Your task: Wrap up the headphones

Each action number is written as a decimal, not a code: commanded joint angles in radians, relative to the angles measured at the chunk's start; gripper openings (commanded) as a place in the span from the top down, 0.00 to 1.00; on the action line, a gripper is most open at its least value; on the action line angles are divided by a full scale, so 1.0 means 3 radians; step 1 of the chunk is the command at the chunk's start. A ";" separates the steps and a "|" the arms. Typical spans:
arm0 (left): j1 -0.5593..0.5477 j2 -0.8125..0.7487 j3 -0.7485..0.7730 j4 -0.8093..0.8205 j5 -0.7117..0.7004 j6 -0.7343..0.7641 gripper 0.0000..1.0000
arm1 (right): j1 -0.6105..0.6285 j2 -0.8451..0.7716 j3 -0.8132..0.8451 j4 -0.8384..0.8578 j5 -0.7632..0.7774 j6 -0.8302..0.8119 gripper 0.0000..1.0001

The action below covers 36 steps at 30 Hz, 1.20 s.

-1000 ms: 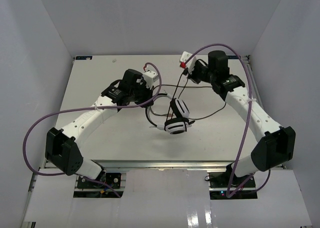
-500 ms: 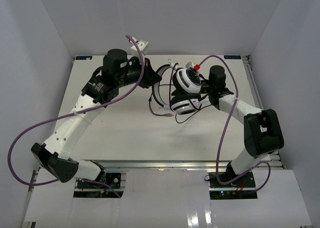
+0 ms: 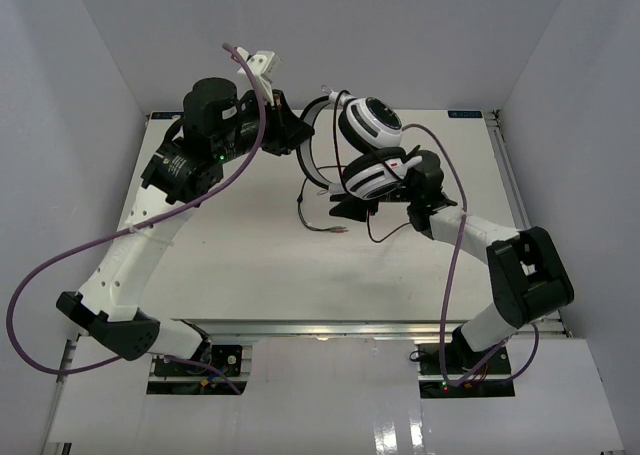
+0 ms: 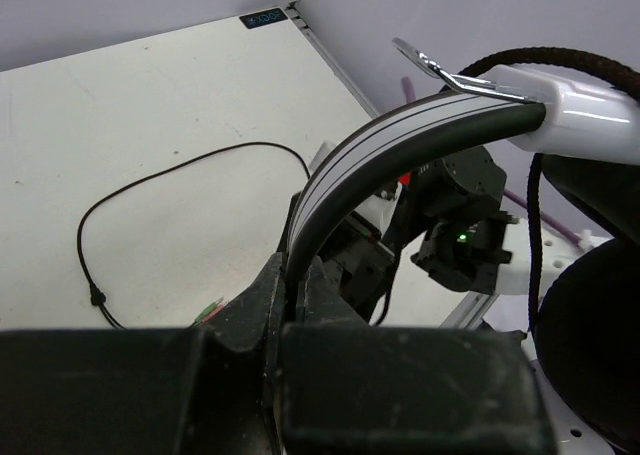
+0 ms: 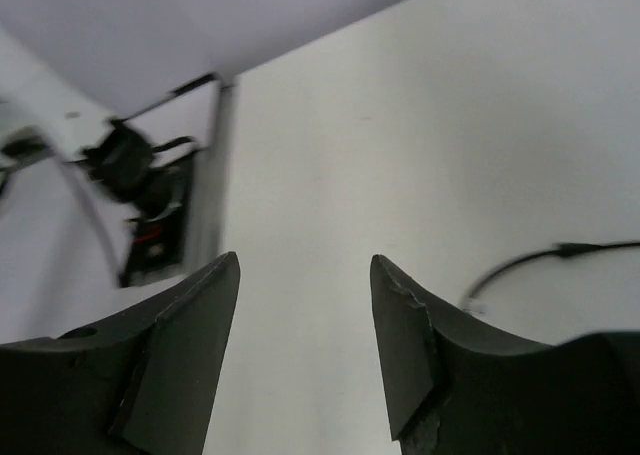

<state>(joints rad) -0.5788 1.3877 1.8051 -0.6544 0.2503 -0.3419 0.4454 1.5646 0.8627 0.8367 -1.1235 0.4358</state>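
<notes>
The headphones hang in the air over the table's far middle. Their white headband (image 3: pixel 312 153) is clamped in my left gripper (image 3: pixel 293 137), which is shut on it. One earcup (image 3: pixel 371 122) is up high and the other (image 3: pixel 372 177) hangs below it. In the left wrist view the headband (image 4: pixel 400 140) rises out of the closed left gripper (image 4: pixel 295 275). The thin dark cable (image 3: pixel 304 207) dangles to the table, its plug (image 3: pixel 328 229) lying there. My right gripper (image 3: pixel 345 208) sits under the lower earcup, open and empty (image 5: pixel 305 265); the cable (image 5: pixel 520 263) lies to its right.
The white table (image 3: pixel 230 255) is boxed in by white walls on three sides. Purple arm cables (image 3: pixel 60 265) loop off both arms. A loop of the headphone cable (image 4: pixel 180 175) lies on the table below the left gripper.
</notes>
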 commanded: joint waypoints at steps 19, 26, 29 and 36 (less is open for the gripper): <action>0.0002 -0.0109 0.0150 0.0069 -0.0123 -0.0130 1.00 | -0.0497 -0.0578 0.0582 -0.3585 -0.0060 -0.3878 0.10; 0.0002 -0.0049 0.0189 0.0113 -0.0033 -0.0241 1.00 | -0.0077 -0.0516 0.0207 -0.1813 0.0648 -0.2915 0.10; 0.0002 -0.0058 0.0187 0.0146 -0.0025 -0.0289 1.00 | -0.0031 -0.0337 0.0163 -0.1299 0.0207 -0.2422 0.08; 0.0002 -0.0103 0.0187 0.0204 -0.0565 -0.0537 1.00 | 0.0261 -0.0364 -0.0436 -0.1052 -0.0210 -0.2319 0.38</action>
<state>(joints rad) -0.5781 1.3933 1.8160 -0.6800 0.1900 -0.3964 0.4787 1.4761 0.8343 0.4220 -1.0901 -0.2971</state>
